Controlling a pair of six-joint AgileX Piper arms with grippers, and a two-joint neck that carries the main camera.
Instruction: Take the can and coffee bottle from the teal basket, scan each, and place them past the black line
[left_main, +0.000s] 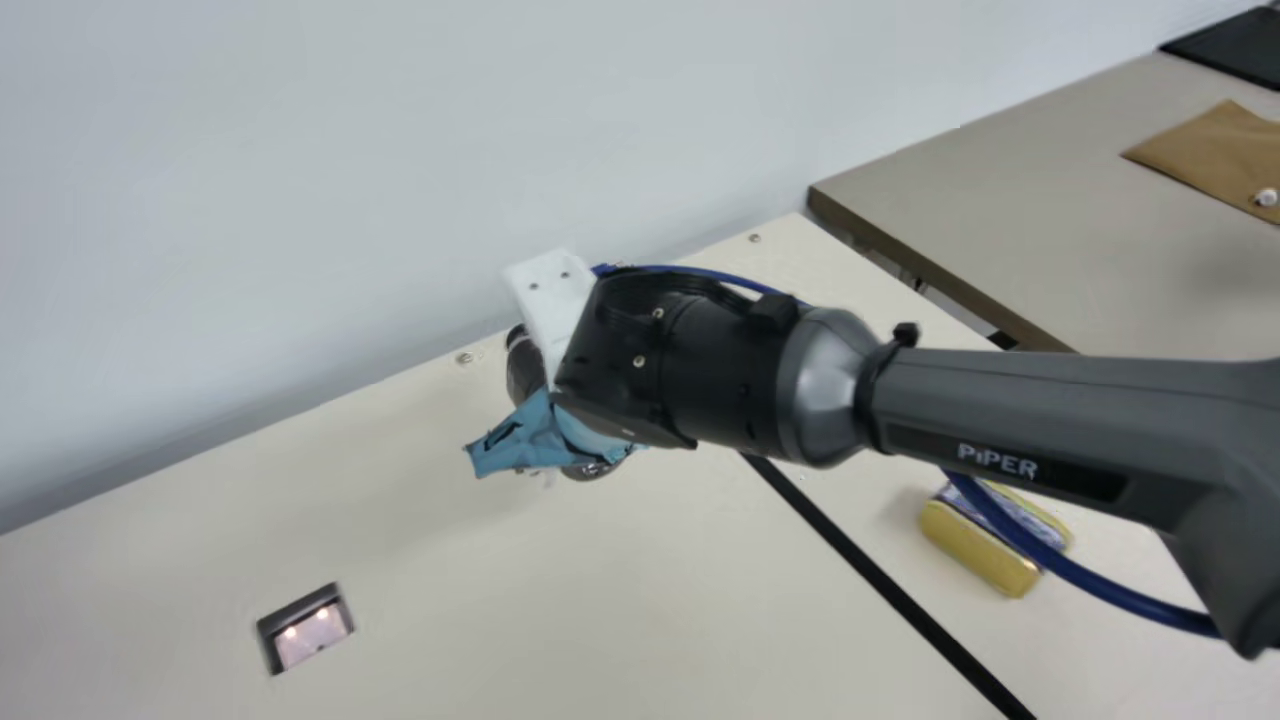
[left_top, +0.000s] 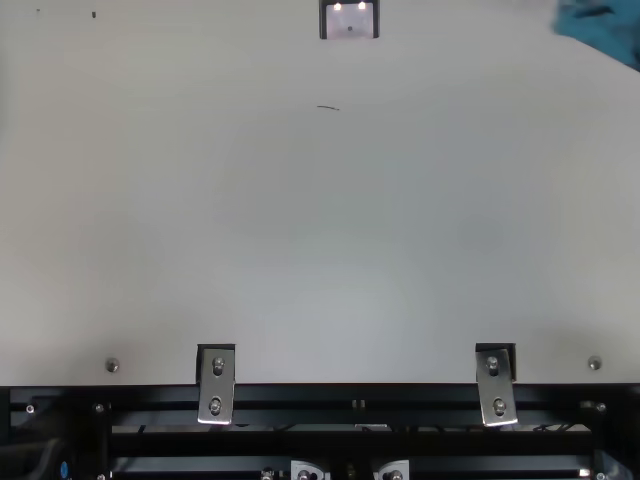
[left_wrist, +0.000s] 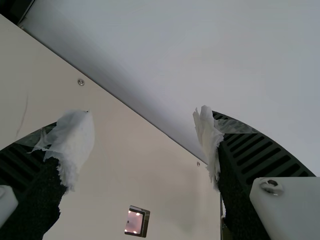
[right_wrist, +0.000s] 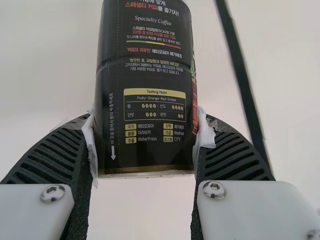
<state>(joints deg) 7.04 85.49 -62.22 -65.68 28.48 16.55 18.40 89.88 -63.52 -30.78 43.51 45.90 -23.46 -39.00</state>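
One coffee bottle (right_wrist: 144, 95) is clamped on its side in the right gripper (right_wrist: 146, 122), apparently for placement past the black line (right_wrist: 246, 90); the left gripper (left_wrist: 144, 116) has fingers apart.

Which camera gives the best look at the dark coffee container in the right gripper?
The right wrist view: the dark coffee container is close, its printed side facing the camera, between the right gripper's fingers. The main view shows just part of it beside the white bracket.
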